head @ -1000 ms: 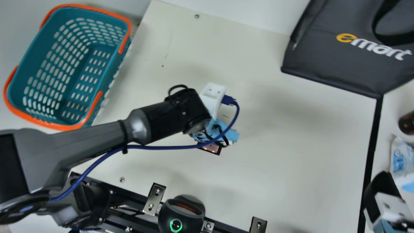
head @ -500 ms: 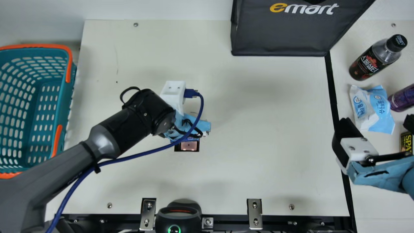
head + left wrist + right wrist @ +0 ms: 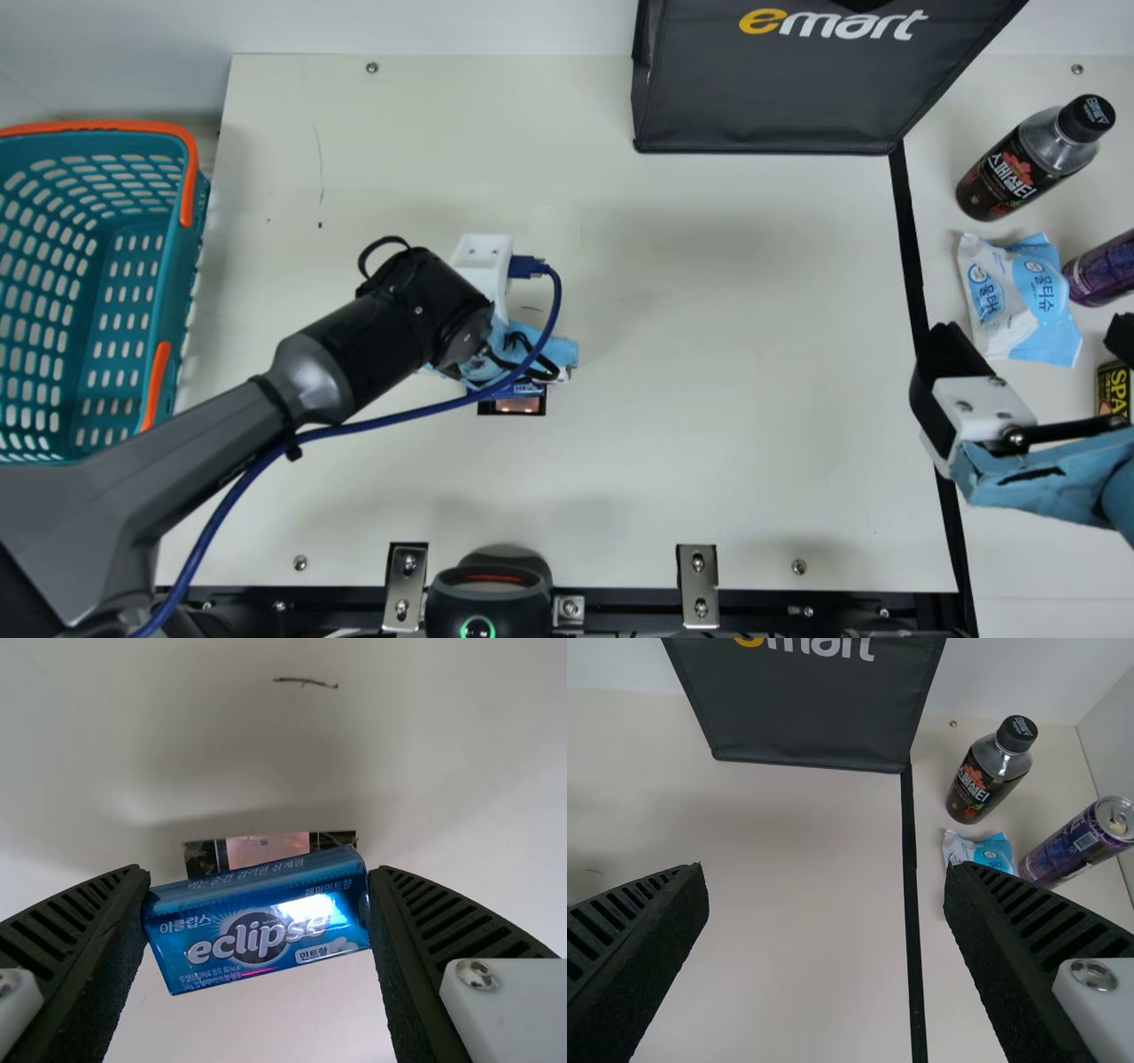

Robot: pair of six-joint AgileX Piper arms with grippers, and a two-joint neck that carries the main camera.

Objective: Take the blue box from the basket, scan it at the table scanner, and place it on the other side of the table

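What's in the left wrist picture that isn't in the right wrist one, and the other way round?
Left wrist: the blue box gripped by the left hand, over a pink-and-black patch.

Right wrist: the dark bag, bottle, purple can, blue-and-white packet, black strip and open right hand.

Both: pale table and black ribbed fingers.

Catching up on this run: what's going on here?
My left pincer is holding the blue box above the dark-framed panel in the table, probably the scanner. The box hasn't been put down on the other side. My right pincer is open and empty, near the wet wipes pack.
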